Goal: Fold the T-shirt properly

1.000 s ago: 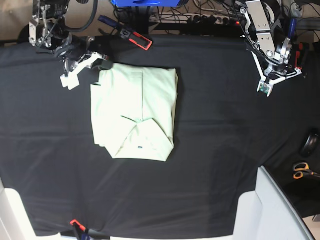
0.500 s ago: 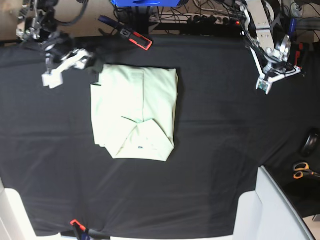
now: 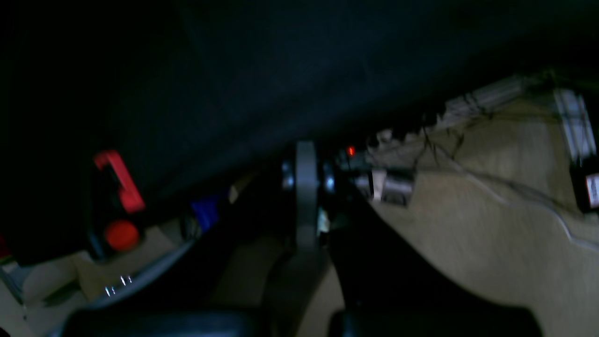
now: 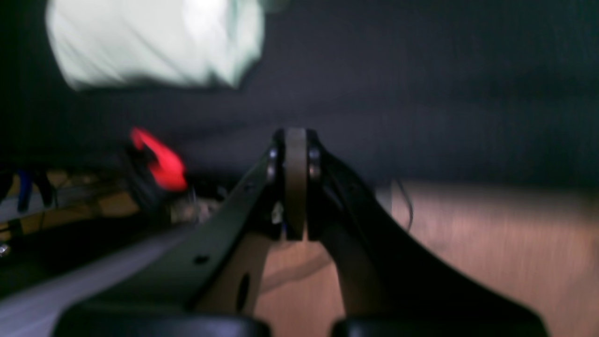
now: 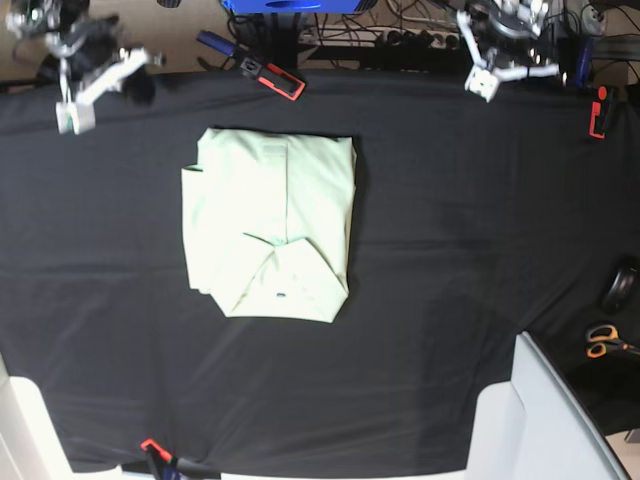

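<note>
The T-shirt (image 5: pixel 270 225) lies folded into a pale mint-green rectangle on the black table cloth (image 5: pixel 450 250), with its collar and tiny blue mark toward the near side. My right gripper (image 5: pixel 72 115) hangs at the far left corner, well clear of the shirt. In its wrist view the right gripper (image 4: pixel 295 140) is shut on nothing, and the T-shirt (image 4: pixel 154 42) shows blurred at the upper left. My left gripper (image 5: pixel 483 85) is at the far right edge of the table. Its wrist view shows the left gripper (image 3: pixel 306 154) shut and empty.
A red-and-black clamp (image 5: pixel 272 78) grips the cloth's far edge near the shirt, and another red clamp (image 5: pixel 598 110) sits at the far right. Scissors (image 5: pixel 605 340) and a dark object (image 5: pixel 620 288) lie at the right. A white panel (image 5: pixel 550 420) stands at the near right corner.
Both arms have drawn back toward the table's far edge. The right gripper has left the shirt's far left corner, moving up and left. The shirt has not moved.
</note>
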